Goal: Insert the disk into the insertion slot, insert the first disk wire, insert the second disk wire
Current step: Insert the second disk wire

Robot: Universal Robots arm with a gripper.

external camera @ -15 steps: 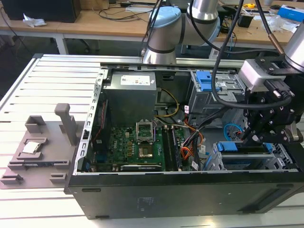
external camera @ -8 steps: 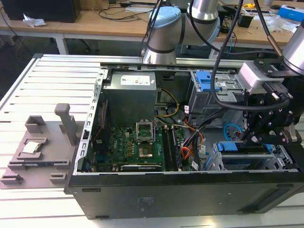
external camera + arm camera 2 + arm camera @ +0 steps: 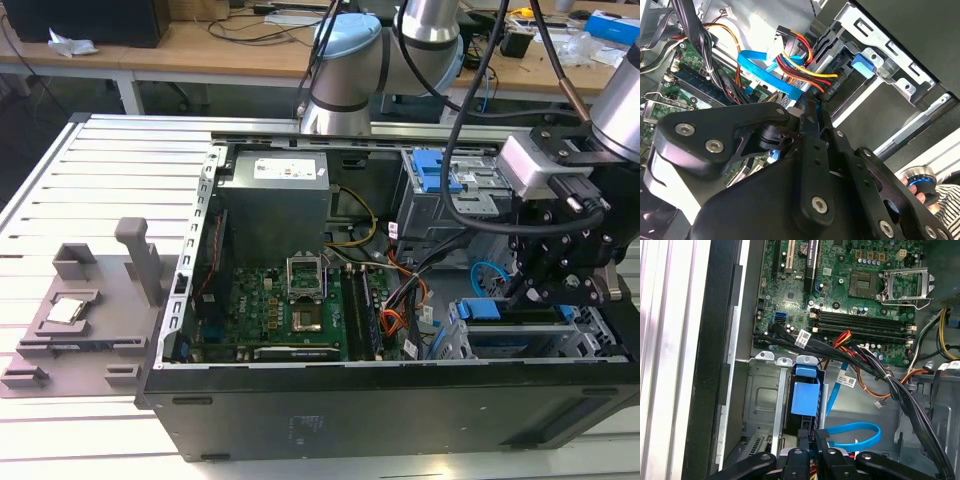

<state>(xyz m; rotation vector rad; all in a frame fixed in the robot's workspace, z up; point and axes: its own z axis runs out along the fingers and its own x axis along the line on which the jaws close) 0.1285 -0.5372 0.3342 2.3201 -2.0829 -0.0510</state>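
Black metal claw nearest lens, fingers pressed together, pinching black connector on flat blue wire at rear of disk; what exactly sits between tips hard to tell. Silver hard drive in bright blue plastic carrier just ahead of claw, seated in low grey perforated sheet-metal drive cage. Red-yellow-black wire bundle just beyond claw tip. Green motherboard farther off, inside open black computer case on slatted metal counter.
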